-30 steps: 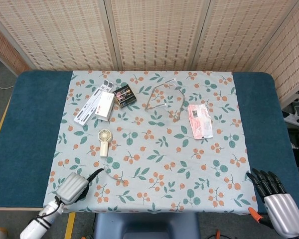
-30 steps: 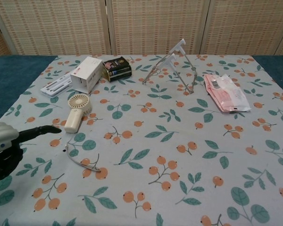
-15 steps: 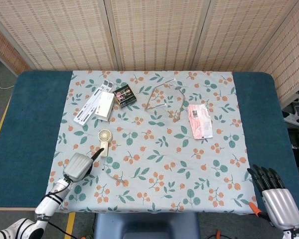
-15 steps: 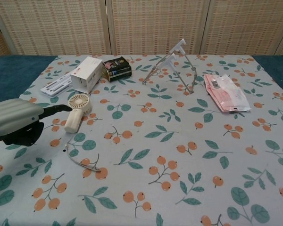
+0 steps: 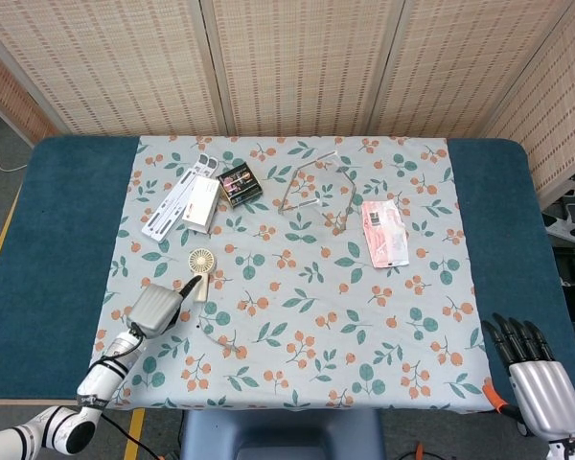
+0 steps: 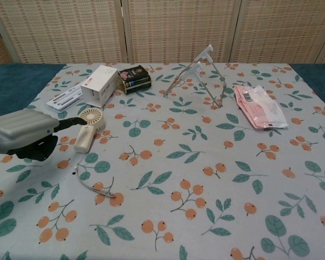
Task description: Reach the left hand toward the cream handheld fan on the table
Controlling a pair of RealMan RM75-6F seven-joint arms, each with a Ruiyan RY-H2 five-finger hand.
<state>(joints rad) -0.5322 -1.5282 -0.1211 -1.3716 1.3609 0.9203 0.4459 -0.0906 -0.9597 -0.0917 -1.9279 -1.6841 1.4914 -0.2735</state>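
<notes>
Landmark: cream plastic handheld fan with round grille head, lying flat on the bench, on the floral orange-and-green tablecloth, grille end pointing away from the robot.

Left of the fan: left robot hand, silver back and black fingers, held low over the cloth. One dark finger stretches toward the fan's grille, just beside it; contact cannot be told. It grasps nothing; the other fingers are hidden beneath the hand. Against the frame half a second before, the hand has moved nearer the fan.

Behind the fan: white flat strip item; white cardboard box, closed, contents unseen; small black box, printing too small to read.

Nearer than the fan: thin white cord curled on the cloth.

Right of the fan: folding silver wire stand; pink-and-white plastic packet, closed.

Far right of the fan: right robot hand, seen in the head view only, off the bench edge, fingers extended and apart, holding nothing; partly cut by the frame; slightly higher in frame than before.
</notes>
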